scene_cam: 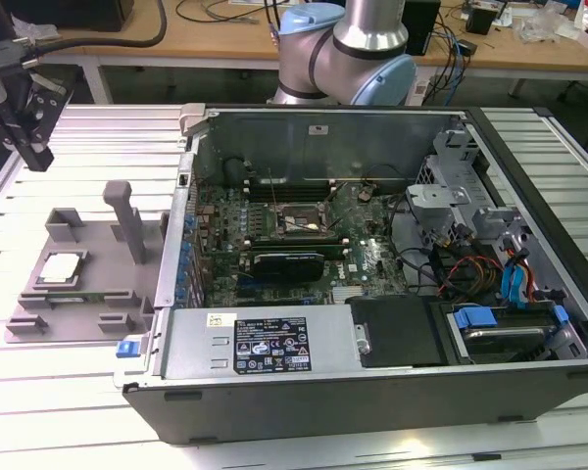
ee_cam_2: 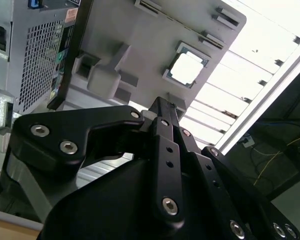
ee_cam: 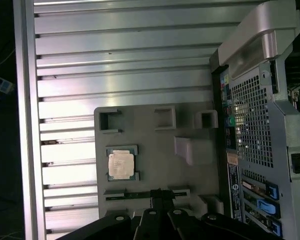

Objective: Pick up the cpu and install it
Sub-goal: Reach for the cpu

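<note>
Silvery cpu [ee_cam: 121, 164] on tray [ee_cam: 155, 145], pincer [ee_cam: 159, 192] shut

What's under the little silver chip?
The cpu rests in a grey tray, and the tray lies on the slatted metal table. The bit of tray right beneath the chip is covered, so I can't see it.

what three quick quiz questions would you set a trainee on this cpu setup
1. True or false: the cpu already sits inside the computer case.
2. The cpu rests on: A) the grey tray B) a cardboard box C) a blue cloth.
3. In the exterior view, the gripper hangs toward which side of the computer case?
Key: 1 false; 2 A; 3 the exterior view's left.
</note>
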Robot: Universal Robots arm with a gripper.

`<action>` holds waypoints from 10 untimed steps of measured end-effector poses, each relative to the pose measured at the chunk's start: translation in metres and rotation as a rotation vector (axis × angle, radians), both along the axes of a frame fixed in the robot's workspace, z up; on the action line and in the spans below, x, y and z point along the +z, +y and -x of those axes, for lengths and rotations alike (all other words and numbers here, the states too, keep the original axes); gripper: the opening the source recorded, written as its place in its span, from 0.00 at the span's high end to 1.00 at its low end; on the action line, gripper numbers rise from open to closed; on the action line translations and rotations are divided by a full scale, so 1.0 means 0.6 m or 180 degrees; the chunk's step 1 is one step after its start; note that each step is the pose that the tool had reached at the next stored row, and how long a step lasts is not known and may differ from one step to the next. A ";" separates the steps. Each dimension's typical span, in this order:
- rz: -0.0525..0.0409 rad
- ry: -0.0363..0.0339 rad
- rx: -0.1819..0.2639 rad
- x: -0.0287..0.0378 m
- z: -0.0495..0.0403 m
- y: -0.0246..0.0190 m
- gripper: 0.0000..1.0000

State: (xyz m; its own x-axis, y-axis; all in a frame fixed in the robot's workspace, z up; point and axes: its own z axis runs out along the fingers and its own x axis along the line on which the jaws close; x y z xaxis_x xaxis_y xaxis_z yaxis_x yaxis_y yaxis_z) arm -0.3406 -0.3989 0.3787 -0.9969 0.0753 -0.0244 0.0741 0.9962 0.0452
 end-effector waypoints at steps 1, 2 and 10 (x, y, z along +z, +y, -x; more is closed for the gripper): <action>0.0000 0.0000 0.0000 -0.002 0.001 0.0000 0.89; 0.0000 0.0000 0.0000 -0.005 0.003 0.0000 0.89; 0.0000 0.0000 0.0000 -0.027 0.018 0.0000 0.89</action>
